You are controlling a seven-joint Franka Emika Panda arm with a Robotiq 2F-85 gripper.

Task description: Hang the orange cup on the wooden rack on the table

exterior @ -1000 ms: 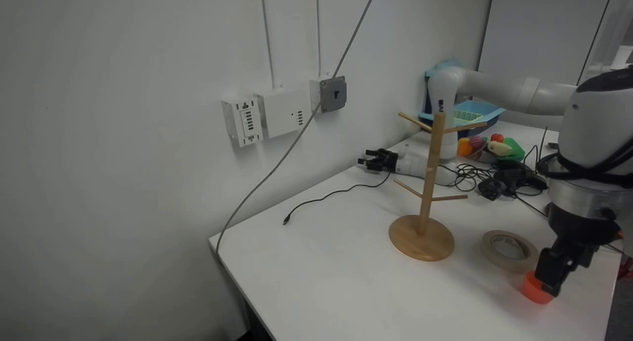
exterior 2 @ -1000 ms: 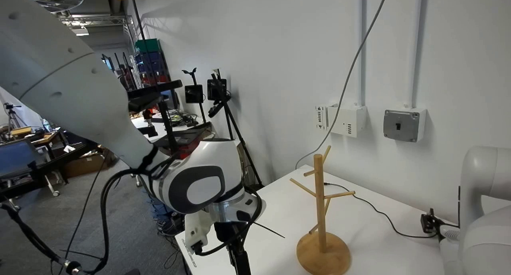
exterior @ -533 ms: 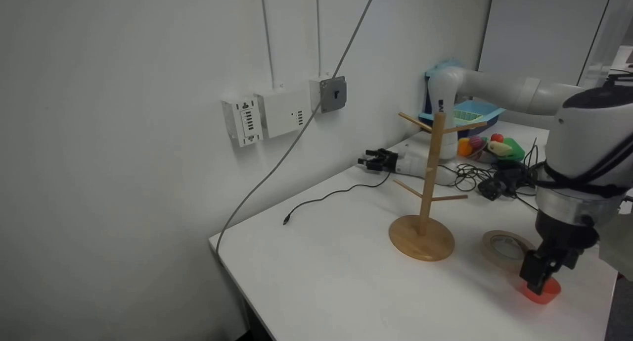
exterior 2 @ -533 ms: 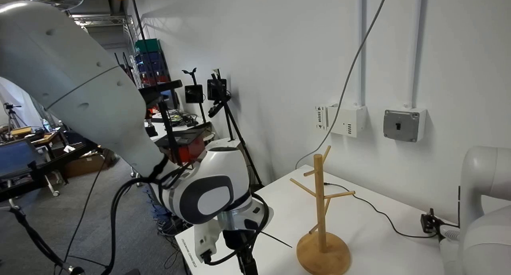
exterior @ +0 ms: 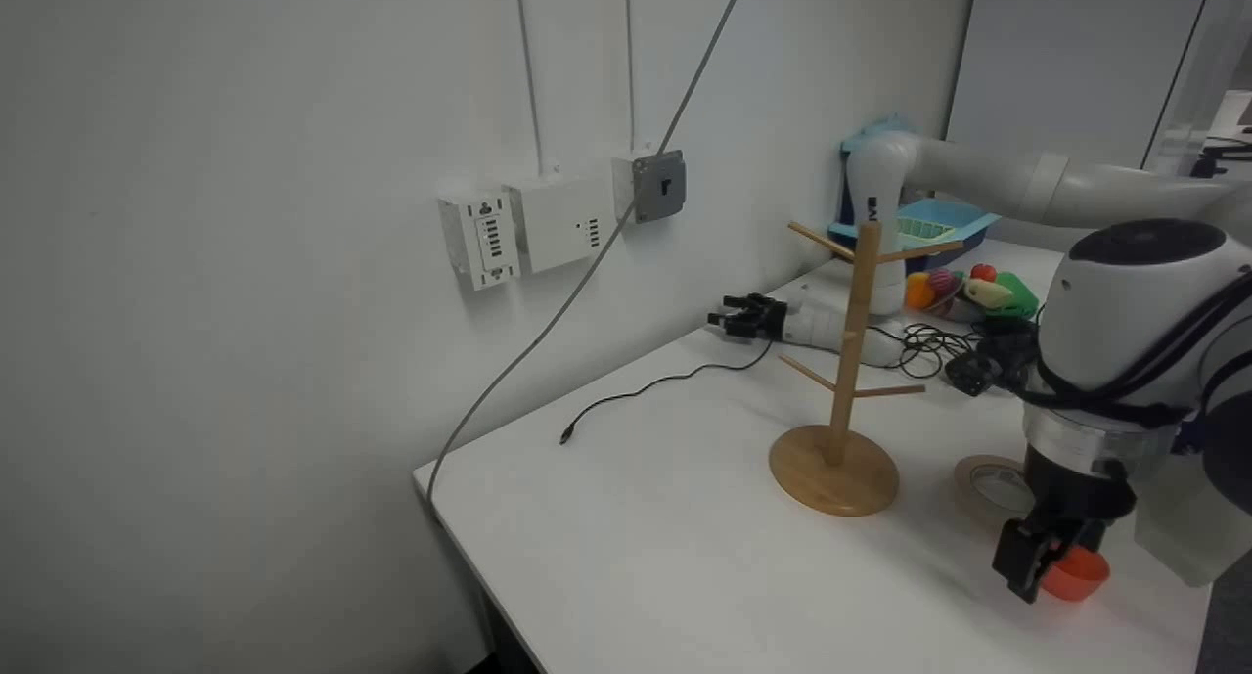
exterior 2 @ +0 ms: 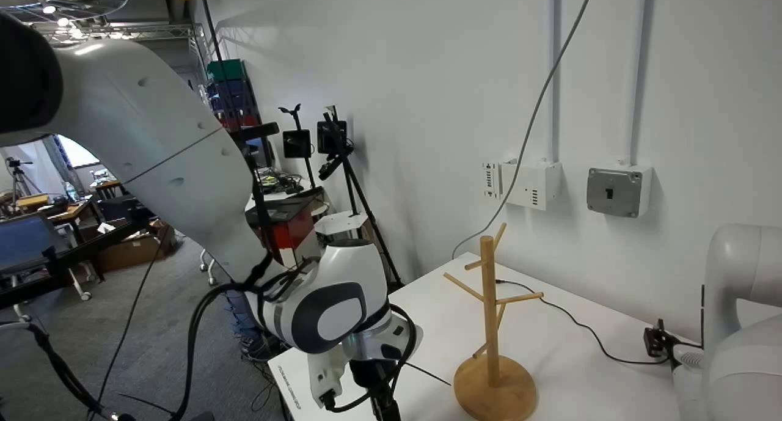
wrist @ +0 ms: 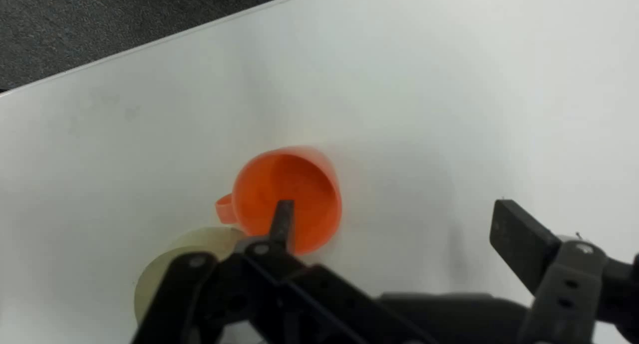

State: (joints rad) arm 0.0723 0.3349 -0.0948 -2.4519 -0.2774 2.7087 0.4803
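The orange cup stands upright on the white table near its right side in an exterior view. In the wrist view I look into the cup, and its handle points left. My gripper is open and empty just above the table. It covers the cup's left part in that view. In the wrist view the gripper's left finger overlaps the cup, and the right finger is over bare table; I cannot tell the finger's height over the cup. The wooden rack stands upright, pegs bare, also in an exterior view.
A beige tape roll lies beside the cup, partly hidden by the gripper. Black cables and a black device, a second white arm and toy fruit are farther back. A thin cable lies near the wall.
My open gripper has moved left in an exterior view, from the cup's right side across to its left side. The cup, tape roll and rack stay where they were.
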